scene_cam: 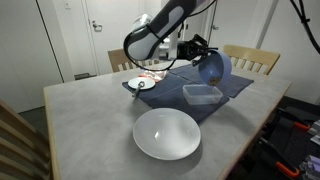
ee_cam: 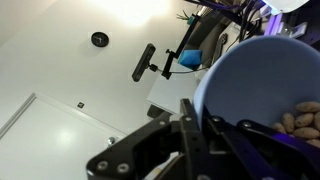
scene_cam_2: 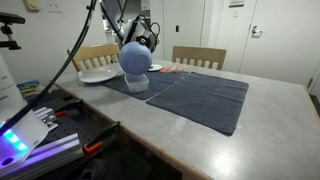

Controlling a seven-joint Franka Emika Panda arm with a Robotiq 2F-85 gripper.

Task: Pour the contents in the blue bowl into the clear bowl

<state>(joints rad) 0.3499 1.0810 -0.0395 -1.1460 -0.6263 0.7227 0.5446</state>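
**A:** What is the end effector's state?

**B:** The end effector [ee_cam: 198, 120] is clenched on the rim of the blue bowl [scene_cam: 215, 68]. The bowl hangs tilted in the air above the clear bowl [scene_cam: 202, 95]. The clear bowl rests on the dark mat [scene_cam_2: 200, 95], toward the worktop [scene_cam: 80, 110] edge where the robot's base stands.

**A:** What could go wrong from here?

**B:** I see three risks.
1. The contents [ee_cam: 300, 122] are small loose pieces. A fast tilt would likely throw them past the low walls and onto the mat.
2. The clear bowl is a small target, so an off-centre pour would spill over one side.
3. A pinch on the rim of smooth plastic may slip as the bowl rotates, and the bowl would drop.

**A:** What can't you verify?

**B:** The wrist view cuts the blue bowl off at the frame edge, so the quantity inside is unknown. I also cannot tell whether the bowl's lip sits exactly over the clear bowl.
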